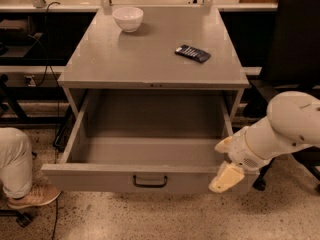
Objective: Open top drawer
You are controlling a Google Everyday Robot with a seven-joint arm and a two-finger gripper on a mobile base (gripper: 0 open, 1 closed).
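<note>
Bits of things are cut off at the edges. At the left, only a bent leg (pixel 12 161) in pale trousers and a tan shoe (pixel 32 196) show. At the right, a black chair (pixel 295 39) runs out of view. The white arm (pixel 285 129) comes in from the right, and where it starts is hidden. It bends down and to the left.

The end effector (pixel 225 161) is at the right end of the top drawer (pixel 100 178). Its two pale yellow fingers (pixel 226 178) are spread apart, so it is open. One finger is above the drawer's front and one is in front of it. I cannot tell if they touch it.

The top drawer is pulled far out from under the grey tabletop (pixel 150 59). A small dark handle (pixel 150 181) sits in the middle of its front.

On the tabletop, a white bowl (pixel 128 18) stands near the back left. A flat dark thing (pixel 192 53) lies to the right, well apart from the bowl. I cannot make out what it is.

The floor (pixel 150 219) is speckled. Dark shelves and cables are behind.
</note>
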